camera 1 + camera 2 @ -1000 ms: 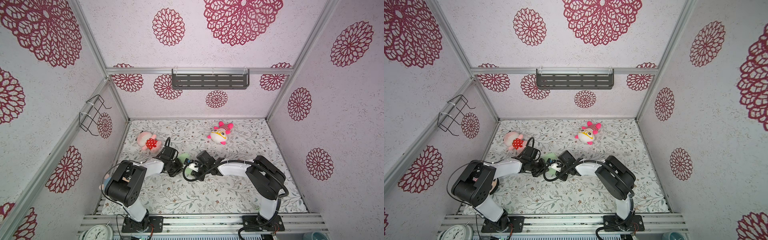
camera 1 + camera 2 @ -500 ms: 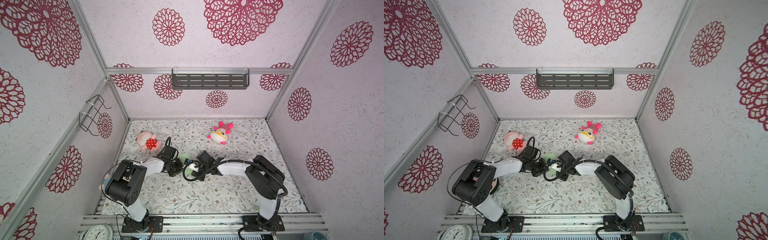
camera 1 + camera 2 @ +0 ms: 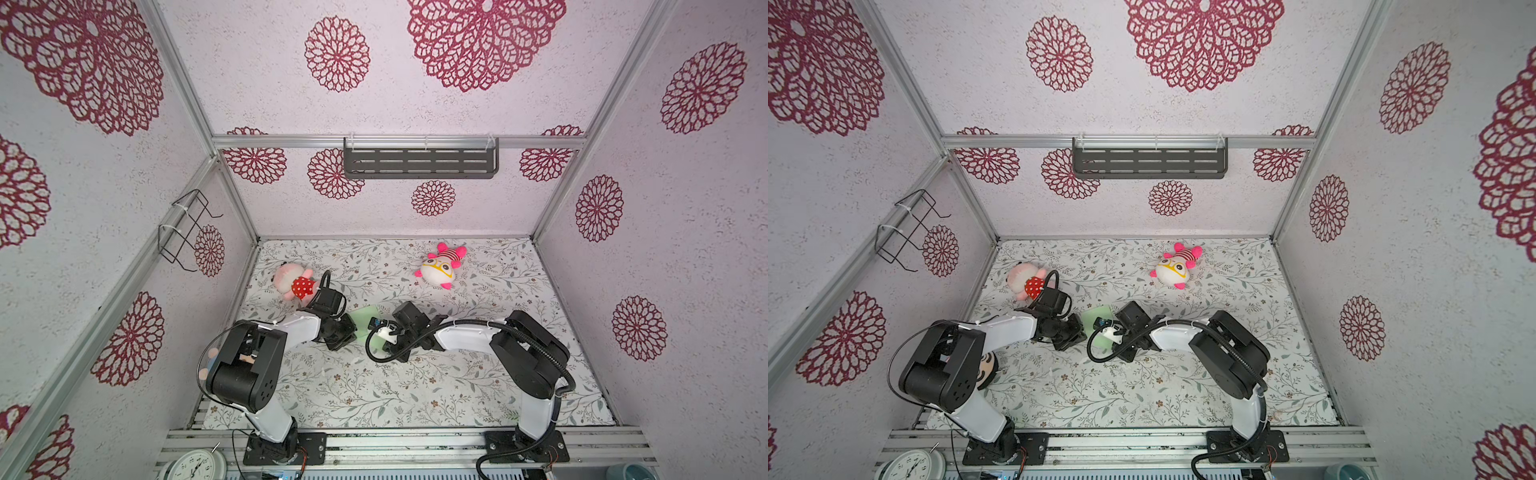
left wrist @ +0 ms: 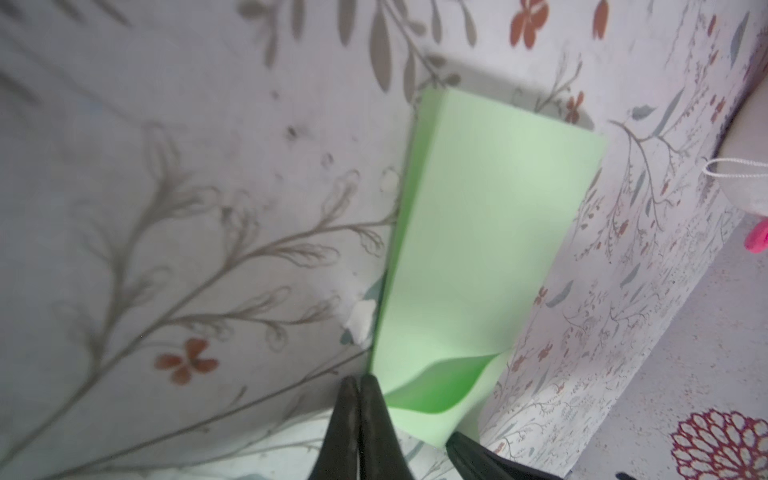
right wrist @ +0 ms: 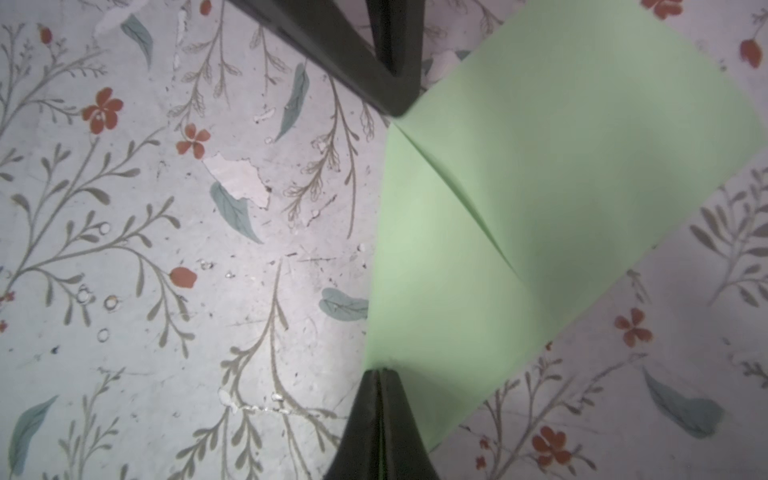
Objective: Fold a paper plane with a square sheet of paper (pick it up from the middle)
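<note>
Two grippers meet over the middle of the floral table cover (image 3: 374,395), both with jaws pressed together. The left gripper (image 4: 358,384) slides, shut, along to one end of the folded edge of the square sheet of paper (image 5: 561,158); the right gripper (image 5: 379,376) nips the other end. In both top views it sits between them, left gripper at its nine o'clock, right at three. The right gripper's hold probably keeps the doubled layers aligned so the crease sets straight.

Thin, smooth, matt square sheet of paper (image 5: 540,187); scuffed, flaking, matt floral table covering (image 5: 187,232); dark matt metal slotted wall shelf (image 3: 419,169).
</note>
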`<state>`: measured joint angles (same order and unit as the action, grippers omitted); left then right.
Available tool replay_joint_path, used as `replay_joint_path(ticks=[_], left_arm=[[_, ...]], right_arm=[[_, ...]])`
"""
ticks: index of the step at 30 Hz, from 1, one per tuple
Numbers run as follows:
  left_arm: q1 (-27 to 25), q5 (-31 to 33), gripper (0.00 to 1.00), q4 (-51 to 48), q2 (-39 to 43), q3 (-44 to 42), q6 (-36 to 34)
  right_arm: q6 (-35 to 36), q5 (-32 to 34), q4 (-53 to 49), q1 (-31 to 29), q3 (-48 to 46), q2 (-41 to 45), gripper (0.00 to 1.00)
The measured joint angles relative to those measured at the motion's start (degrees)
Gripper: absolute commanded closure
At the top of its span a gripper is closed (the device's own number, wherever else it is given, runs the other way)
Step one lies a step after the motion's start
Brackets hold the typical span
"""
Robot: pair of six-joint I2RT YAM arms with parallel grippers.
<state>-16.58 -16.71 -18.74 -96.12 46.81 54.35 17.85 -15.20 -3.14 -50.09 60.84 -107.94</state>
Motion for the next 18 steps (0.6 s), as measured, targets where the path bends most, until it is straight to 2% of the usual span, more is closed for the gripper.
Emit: replay_joint_path(ticks=[6, 12, 18], left_arm=[[1.4, 3.1, 0.93, -4.3, 3.9, -0.1, -2.0], [-0.7, -0.7, 0.94, 1.6, 12.8, -3.7, -0.5], [-3.9, -5.5, 0.97, 9.1, 7.6, -4.5, 1.5]], right_arm=[[-0.4, 0.0, 0.0, 0.0, 0.0, 0.0, 0.91], [-1.0, 0.0, 0.1, 0.0, 0.0, 0.0, 0.91], [-1.0, -0.1, 0.4, 0.0, -0.2, 0.0, 0.91]])
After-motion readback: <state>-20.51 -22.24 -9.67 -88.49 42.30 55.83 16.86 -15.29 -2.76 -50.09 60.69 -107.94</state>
